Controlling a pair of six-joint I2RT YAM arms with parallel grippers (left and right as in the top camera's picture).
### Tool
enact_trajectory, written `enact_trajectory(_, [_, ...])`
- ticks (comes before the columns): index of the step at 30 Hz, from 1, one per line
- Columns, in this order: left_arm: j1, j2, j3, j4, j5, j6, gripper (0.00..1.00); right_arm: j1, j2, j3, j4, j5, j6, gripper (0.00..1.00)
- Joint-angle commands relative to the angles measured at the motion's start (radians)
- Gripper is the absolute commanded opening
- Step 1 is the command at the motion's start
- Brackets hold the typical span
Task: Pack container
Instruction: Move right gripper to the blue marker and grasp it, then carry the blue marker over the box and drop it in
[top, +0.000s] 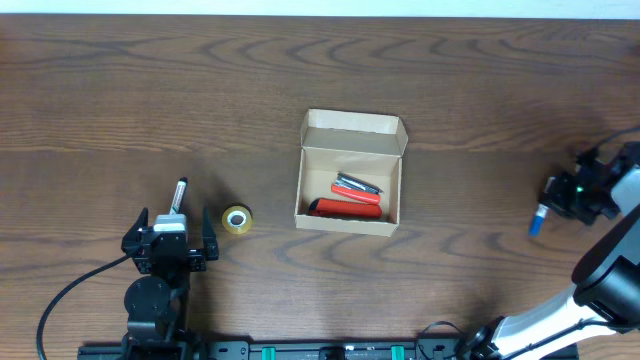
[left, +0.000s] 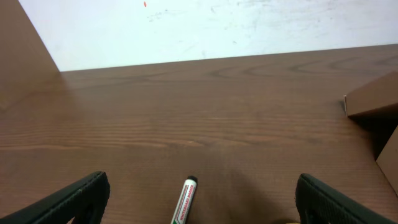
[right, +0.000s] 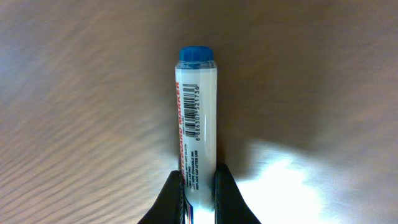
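Observation:
The container (top: 350, 140), a tan cardboard box with its flap lid open, sits mid-table and holds a red marker (top: 345, 208) and dark pens (top: 357, 185). Its edge shows at the right of the left wrist view (left: 373, 102). My left gripper (top: 172, 243) is open, with a black-capped whiteboard marker (top: 179, 194) on the table just ahead of it; the marker lies between the fingers in the left wrist view (left: 185, 200). My right gripper (top: 562, 196) at the far right is shut on a blue-capped marker (top: 538, 221), seen close in the right wrist view (right: 196, 118).
A small roll of yellow tape (top: 236, 219) lies right of the left gripper. A black cable (top: 70, 290) runs along the front left. A rail with green parts (top: 330, 351) lines the front edge.

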Motion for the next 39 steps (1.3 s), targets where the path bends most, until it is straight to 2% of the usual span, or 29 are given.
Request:
enact_trajectory(1, [0.003,-0.006,-0.028,-0.01,-0.003,-0.012,0.95,0.067,0.013,-0.005,-0.016,-0.188,-0.053,0.01])
enact_trajectory(3, [0.003,-0.006,-0.028,-0.01,-0.003,-0.012,0.95,0.12,0.004,0.0,-0.031,-0.283,-0.054,0.02])
enact_trajectory(5, [0.003,-0.006,-0.028,-0.01,-0.003,-0.012,0.95,0.19,-0.021,0.007,-0.043,-0.298,-0.056,0.02])
enact_trajectory(13, [0.003,-0.006,-0.028,-0.01,-0.003,-0.012,0.95,0.575,-0.236,0.122,-0.095,-0.201,-0.166,0.02])
enact_trajectory(18, [0.003,-0.006,-0.028,-0.01,-0.003,-0.012,0.95,0.817,-0.324,0.243,-0.162,-0.105,-0.35,0.02])
enact_trajectory(23, [0.003,-0.006,-0.028,-0.01,-0.003,-0.012,0.95,1.017,-0.331,0.311,-0.303,-0.089,-0.688,0.01])
enact_trajectory(24, [0.003,-0.006,-0.028,-0.01,-0.003,-0.012,0.95,1.044,-0.331,0.311,-0.318,-0.071,-0.731,0.01])
enact_trajectory(28, [0.003,-0.006,-0.028,-0.01,-0.003,-0.012,0.95,1.113,-0.319,0.311,-0.338,-0.001,-0.743,0.01])
enact_trajectory(39, [0.003,-0.006,-0.028,-0.01,-0.003,-0.012,0.95,1.122,-0.19,0.311,-0.357,-0.002,-0.768,0.01])
